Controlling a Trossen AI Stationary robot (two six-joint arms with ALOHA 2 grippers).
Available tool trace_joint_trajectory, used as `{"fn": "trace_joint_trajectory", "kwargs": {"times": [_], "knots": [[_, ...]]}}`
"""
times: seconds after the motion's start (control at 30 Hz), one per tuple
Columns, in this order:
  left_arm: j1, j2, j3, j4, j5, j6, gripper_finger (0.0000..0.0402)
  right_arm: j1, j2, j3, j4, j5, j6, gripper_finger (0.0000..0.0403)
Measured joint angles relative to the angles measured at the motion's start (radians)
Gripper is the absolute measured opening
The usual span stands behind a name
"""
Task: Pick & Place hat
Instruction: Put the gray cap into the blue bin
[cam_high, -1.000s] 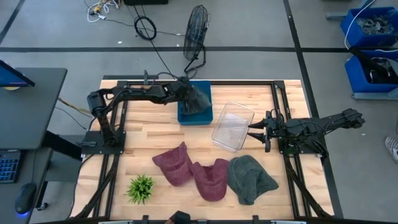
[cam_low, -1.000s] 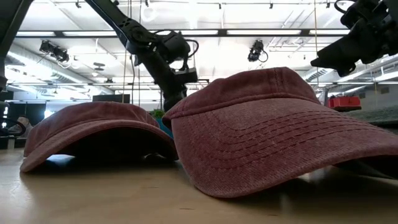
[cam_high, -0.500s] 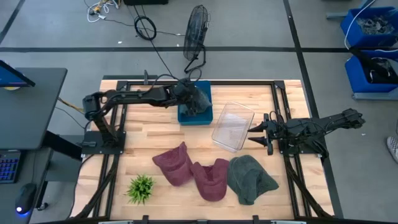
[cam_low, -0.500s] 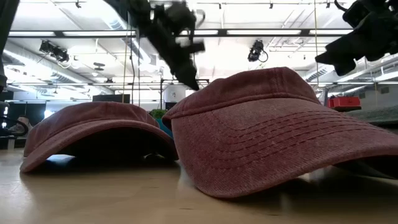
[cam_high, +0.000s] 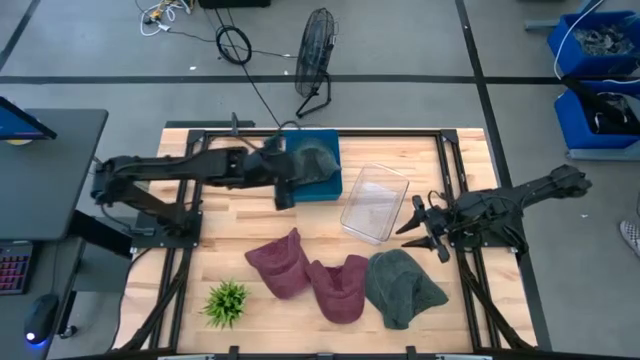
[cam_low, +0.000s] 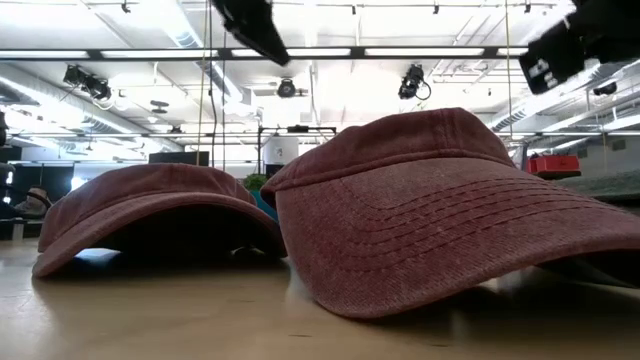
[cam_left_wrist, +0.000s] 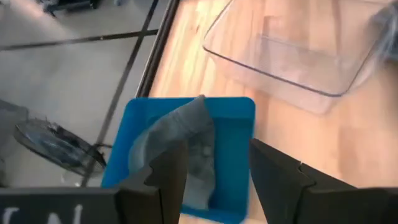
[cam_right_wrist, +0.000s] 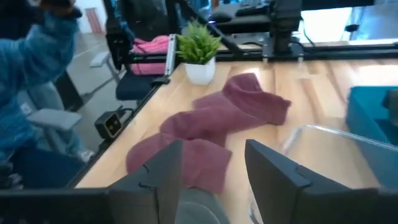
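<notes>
A grey hat (cam_high: 316, 160) lies inside the blue bin (cam_high: 332, 186) at the table's far side; the left wrist view shows the grey hat (cam_left_wrist: 180, 146) slumped in the blue bin (cam_left_wrist: 239, 155). My left gripper (cam_high: 283, 188) (cam_left_wrist: 214, 171) hovers open over the bin's left side, touching nothing. Two maroon caps (cam_high: 278, 263) (cam_high: 340, 288) and a grey-green hat (cam_high: 403, 287) rest on the table near its near edge. My right gripper (cam_high: 415, 224) (cam_right_wrist: 208, 168) is open, above the table between the clear container and the grey-green hat.
A clear plastic container (cam_high: 375, 203) lies right of the blue bin. A small potted plant (cam_high: 226, 302) stands at the near left. The low view is filled by the two maroon caps (cam_low: 150, 215) (cam_low: 450, 210). A person in blue (cam_right_wrist: 37, 50) is by the table's near edge.
My left gripper has drawn back toward the table's left and near side and has risen out of the low view's middle; the grey hat stays in the bin. My right gripper has shifted slightly toward the near edge.
</notes>
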Motion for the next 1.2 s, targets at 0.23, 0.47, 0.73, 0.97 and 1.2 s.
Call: {"fn": "trace_joint_trajectory", "kwargs": {"times": [0.23, 0.47, 0.73, 0.97, 1.2], "knots": [[-0.074, -0.097, -0.084, -0.141, 0.004, -0.207, 0.0174, 0.129, 0.230, 0.187, -0.185, 0.058, 0.033, 0.0176], [-0.197, -0.137, -0.321, -0.026, 0.035, -0.321, 0.0162, 0.271, 0.472, 0.411, -0.520, 0.069, 0.218, 0.0176], [-0.260, -0.142, -0.439, 0.124, 0.033, -0.380, 0.0141, 0.364, 0.652, 0.479, -0.672, 0.012, 0.369, 0.0176], [-0.262, -0.142, -0.438, 0.150, 0.012, -0.406, 0.0142, 0.376, 0.781, 0.475, -0.636, 0.104, 0.326, 0.0176], [-0.262, -0.142, -0.438, 0.146, -0.020, -0.432, 0.0163, 0.376, 0.905, 0.476, -0.591, 0.093, 0.301, 0.0176]]}}
